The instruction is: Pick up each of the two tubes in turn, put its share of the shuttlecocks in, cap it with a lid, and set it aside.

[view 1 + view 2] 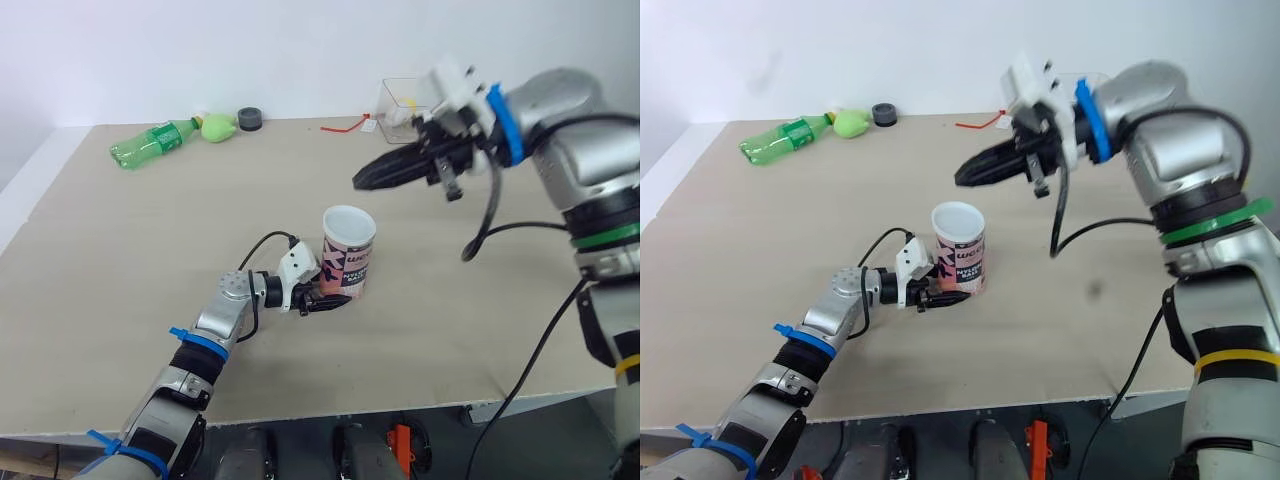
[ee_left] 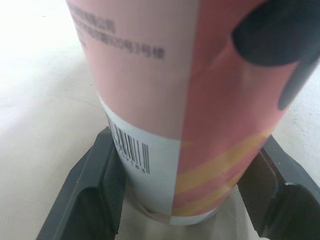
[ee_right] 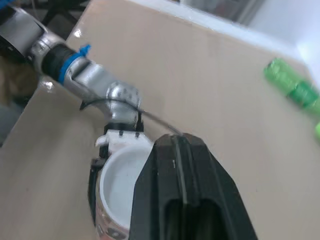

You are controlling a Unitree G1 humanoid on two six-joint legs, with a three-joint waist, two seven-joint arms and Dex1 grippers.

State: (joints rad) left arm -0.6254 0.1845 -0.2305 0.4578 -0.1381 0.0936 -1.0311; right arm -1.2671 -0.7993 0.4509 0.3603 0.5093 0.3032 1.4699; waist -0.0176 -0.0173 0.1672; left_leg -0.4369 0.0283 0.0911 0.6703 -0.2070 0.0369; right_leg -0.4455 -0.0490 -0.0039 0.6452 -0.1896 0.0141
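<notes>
The left claw (image 1: 338, 297) clasps the base of the white-lidded pink-and-white cardboard tube (image 1: 348, 252) upright on the beige worktop (image 1: 120, 260), while the right claw (image 1: 362, 180) hovers above, fingers pressed together, empty.

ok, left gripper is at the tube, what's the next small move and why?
Probably lower the right gripper to the tube's top, keeping the tube still on the table with the left gripper. Its fingers press the tube's base from both sides, the tube stands upright with its white lid on, and the right gripper hangs shut above the table, holding nothing.
</notes>
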